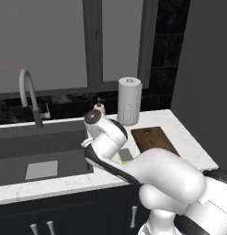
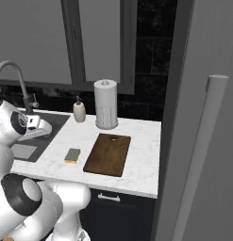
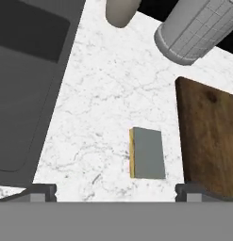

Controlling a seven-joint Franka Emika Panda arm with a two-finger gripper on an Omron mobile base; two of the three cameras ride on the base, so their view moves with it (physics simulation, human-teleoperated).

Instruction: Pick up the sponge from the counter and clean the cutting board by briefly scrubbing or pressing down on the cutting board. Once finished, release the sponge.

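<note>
1. Left base view: the sponge (image 1: 125,154) lies on the bench (image 1: 188,142), just left of the board (image 1: 153,140), partly hidden by the arm.
2. Right base view: the sponge (image 2: 72,155) sits near the board's (image 2: 108,153) left long edge, not touching.
3. Hand view: the claw (image 3: 115,192) hangs open above the bench (image 3: 104,94), empty. The sponge (image 3: 147,153) lies ahead between the tips, nearer the right one, its long axis parallel to the board's (image 3: 210,136) edge.

Two base views look forward and down over the counter (image 2: 137,162), hand view close, straight down on it
</note>
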